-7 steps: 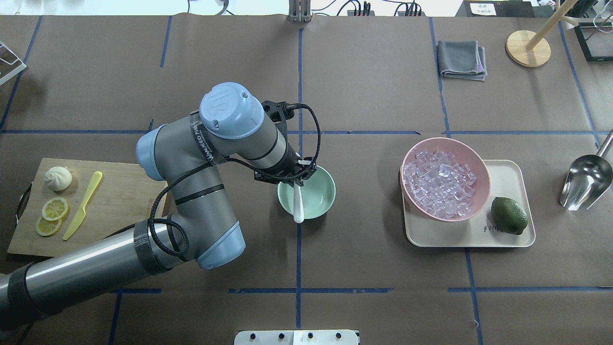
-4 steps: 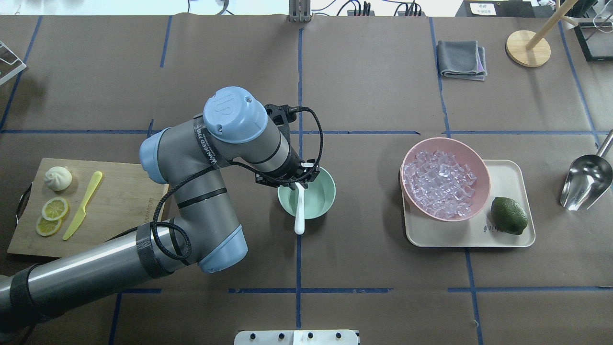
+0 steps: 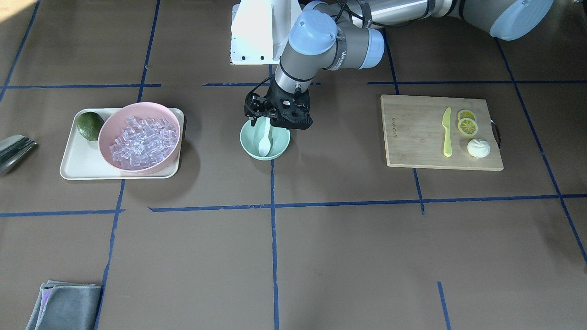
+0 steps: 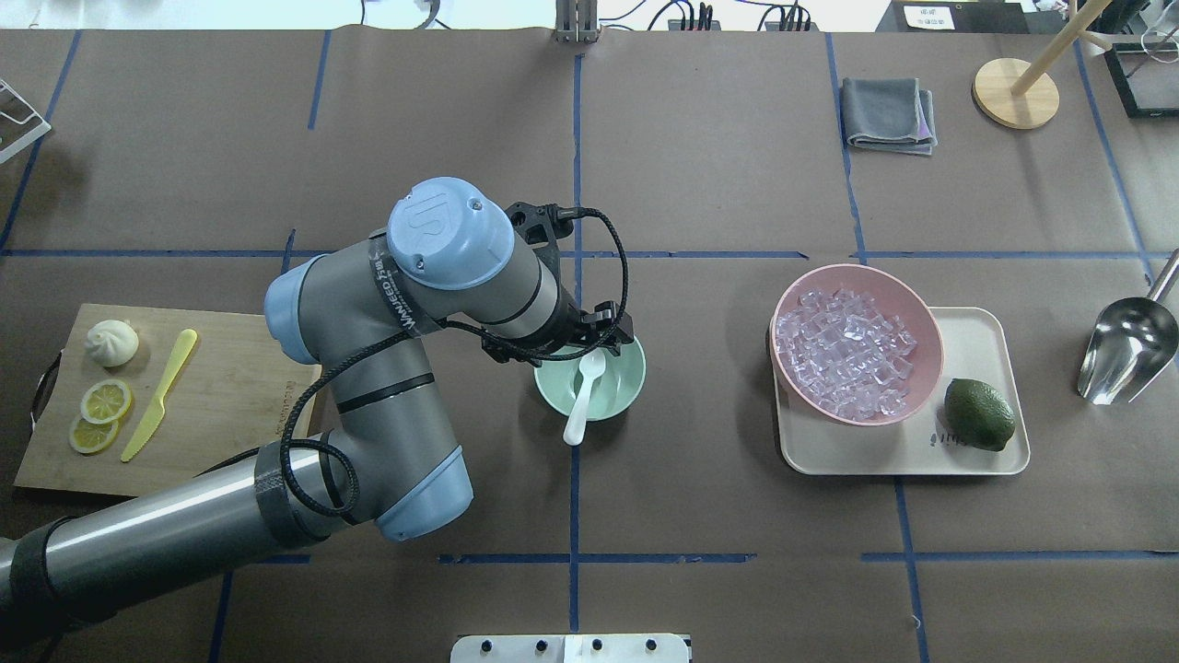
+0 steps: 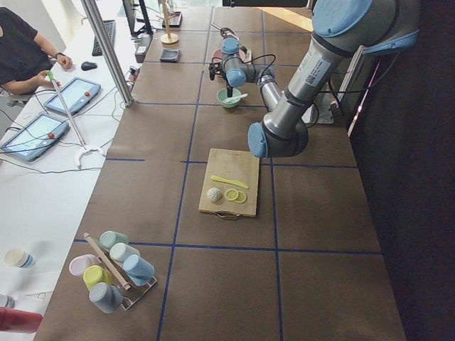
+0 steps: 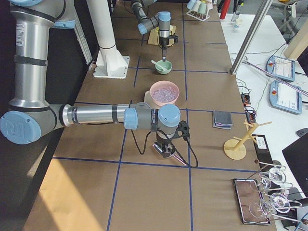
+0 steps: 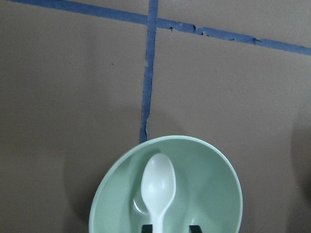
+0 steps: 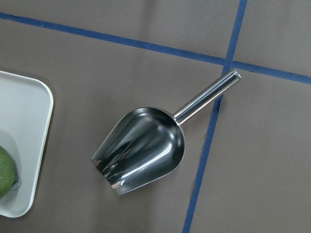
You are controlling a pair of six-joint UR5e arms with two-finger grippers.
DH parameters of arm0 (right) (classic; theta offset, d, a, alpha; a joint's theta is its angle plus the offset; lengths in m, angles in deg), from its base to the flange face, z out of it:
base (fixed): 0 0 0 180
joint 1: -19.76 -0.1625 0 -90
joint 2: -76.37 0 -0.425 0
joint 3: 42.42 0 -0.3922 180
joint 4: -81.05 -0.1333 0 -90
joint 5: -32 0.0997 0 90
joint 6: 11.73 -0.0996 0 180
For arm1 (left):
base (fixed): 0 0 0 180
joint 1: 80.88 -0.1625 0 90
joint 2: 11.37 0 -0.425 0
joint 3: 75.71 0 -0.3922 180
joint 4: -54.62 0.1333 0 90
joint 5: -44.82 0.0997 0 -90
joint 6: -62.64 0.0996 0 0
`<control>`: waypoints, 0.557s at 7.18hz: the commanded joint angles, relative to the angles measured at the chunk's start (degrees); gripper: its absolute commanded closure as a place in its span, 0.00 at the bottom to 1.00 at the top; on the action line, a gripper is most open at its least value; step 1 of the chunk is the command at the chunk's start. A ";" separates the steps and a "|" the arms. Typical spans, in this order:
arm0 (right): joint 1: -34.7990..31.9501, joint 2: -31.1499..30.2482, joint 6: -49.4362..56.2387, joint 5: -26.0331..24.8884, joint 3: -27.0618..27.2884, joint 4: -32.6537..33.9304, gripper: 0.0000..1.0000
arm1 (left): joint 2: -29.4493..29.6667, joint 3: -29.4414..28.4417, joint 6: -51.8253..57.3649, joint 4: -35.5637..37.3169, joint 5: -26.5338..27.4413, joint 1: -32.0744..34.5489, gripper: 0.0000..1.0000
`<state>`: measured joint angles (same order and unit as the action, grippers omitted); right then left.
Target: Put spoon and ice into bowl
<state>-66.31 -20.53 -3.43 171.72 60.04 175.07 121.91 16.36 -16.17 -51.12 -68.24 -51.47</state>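
Overhead exterior: spoon sits in mint bowl, ice not yet moved

Nearest the robot's base, table ctr: the white spoon (image 4: 583, 398) lies w/ its scoop inside the small mint-green bowl (image 4: 626, 378), handle sticking out over the near rim. Just beyond, the left gripper (image 4: 589, 341) hovers above the bowl's far side. Left wrist view shows its jaws apart, one either side of the handle and clear of it, so it looks to be holding nothing.

Toward the robot's right, the ice (image 4: 847, 354) is heaped in a larger pink bowl (image 4: 932, 368) on a cream tray (image 4: 981, 345), avocado (image 4: 979, 414) beside it. No cube shows in the mint bowl. Further right a metal scoop (image 8: 146, 145) lies on the table; the right gripper (image 6: 163, 151) hangs over it, seen in the exterior right view only, so you can't tell if it's open or closed. At the far edge: a folded grey cloth (image 4: 889, 112).

Step in hand, by my read: spoon placement looks done, ice is left. Next you'd want the left arm lifted clear w/o nudging the handle, since the spoon leans on the rim and could tip out. Then one cube must go from pink bowl to mint bowl; cubes look slick and packed, so expect a fiddly pick.
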 commanded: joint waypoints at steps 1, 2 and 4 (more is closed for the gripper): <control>5.88 2.06 -15.67 1.70 4.56 -1.64 0.00 | -6.24 7.72 0.68 0.09 -0.23 1.26 0.02; 9.23 2.16 -24.99 1.70 4.85 -9.13 0.00 | -10.63 11.42 0.77 0.09 -0.32 2.31 0.02; 19.58 3.81 -52.29 -4.93 5.03 -28.38 0.00 | -16.97 14.69 8.19 0.18 -8.27 9.22 0.05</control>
<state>-52.88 -17.99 -39.99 171.13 64.80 157.32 109.13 28.58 -12.31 -50.97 -71.95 -46.36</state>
